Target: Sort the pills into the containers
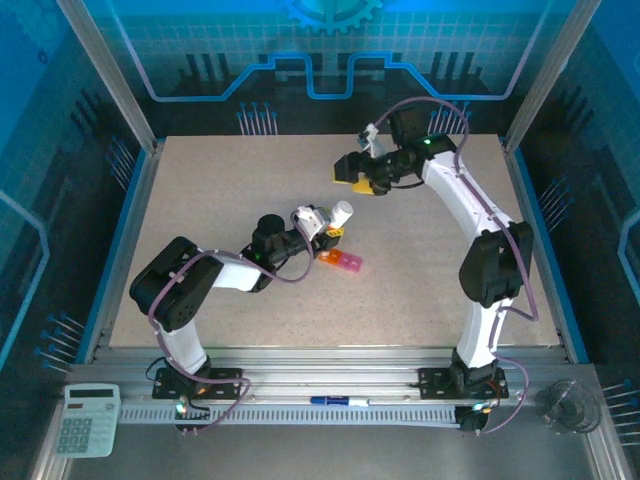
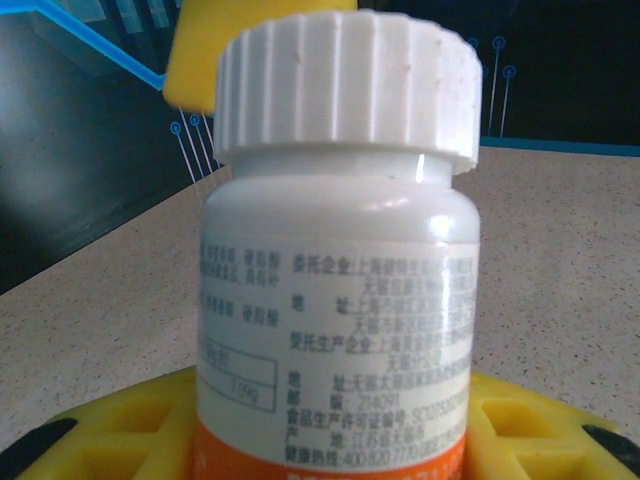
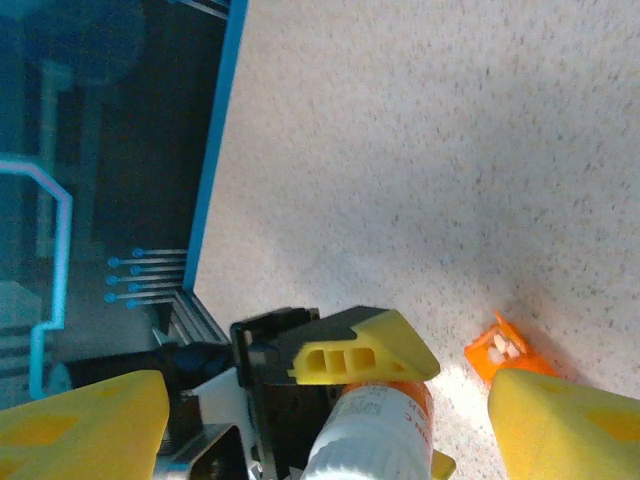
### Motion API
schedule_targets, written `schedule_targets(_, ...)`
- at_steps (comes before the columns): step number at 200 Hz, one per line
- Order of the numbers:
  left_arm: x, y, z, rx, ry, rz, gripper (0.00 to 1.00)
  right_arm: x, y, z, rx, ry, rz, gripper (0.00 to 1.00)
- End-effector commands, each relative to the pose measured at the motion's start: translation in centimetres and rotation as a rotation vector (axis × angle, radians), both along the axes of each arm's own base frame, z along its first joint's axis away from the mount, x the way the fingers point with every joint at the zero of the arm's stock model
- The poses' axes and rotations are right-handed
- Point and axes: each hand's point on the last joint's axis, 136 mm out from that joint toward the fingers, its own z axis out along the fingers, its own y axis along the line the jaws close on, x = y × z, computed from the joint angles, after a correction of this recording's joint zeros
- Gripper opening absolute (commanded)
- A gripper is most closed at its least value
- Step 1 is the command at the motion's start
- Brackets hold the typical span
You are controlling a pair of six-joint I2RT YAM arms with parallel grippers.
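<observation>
Left gripper [image 1: 328,231] clamps white pill bottle [image 2: 340,300], cap [image 2: 345,85] on; right gripper [image 1: 363,181] wide, empty. Pill-box strip [image 1: 342,261]: light, thin plastic, likely skids; pinch across side walls.

Item 1: my left arm [image 1: 215,272], folded low, lower left; left gripper [image 1: 328,226] mid-frame, clamped on white bottle [image 2: 340,300].
Item 2: my right arm [image 1: 468,205], arched, right side; right gripper [image 1: 353,175] upper centre, jaws spread wide.

Chinese label print on white bottle [image 2: 340,330]
</observation>
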Motion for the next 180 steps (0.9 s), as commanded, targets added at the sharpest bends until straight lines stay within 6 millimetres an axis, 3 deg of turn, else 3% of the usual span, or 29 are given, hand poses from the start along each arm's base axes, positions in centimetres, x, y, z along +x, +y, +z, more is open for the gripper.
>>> schedule_targets(1, -0.7, -0.1, 2.5, -0.064, -0.043, -0.027, 0.00, 0.5, -1.6, 3.2, 0.082, -0.063, -0.056, 0.84)
schedule_targets(53, -0.8, 0.0, 3.9, -0.154, 0.017, -0.082, 0.00, -0.2, -5.5, 1.6, 0.053, -0.139, -0.150, 0.84)
schedule_targets(98, -1.6, -0.4, 5.0, -0.200, 0.093, -0.192, 0.00, -1.7, -7.3, 0.8, -0.063, -0.221, -0.142, 0.84)
schedule_targets(149, -2.2, -0.8, 5.0, -0.197, 0.144, -0.267, 0.00, -3.1, -6.5, 3.0, -0.068, -0.343, -0.028, 0.81)
schedule_targets(180, -2.4, -1.0, 4.8, -0.188, 0.166, -0.287, 0.00, -3.9, -4.9, 2.9, -0.117, -0.349, 0.077, 0.81)
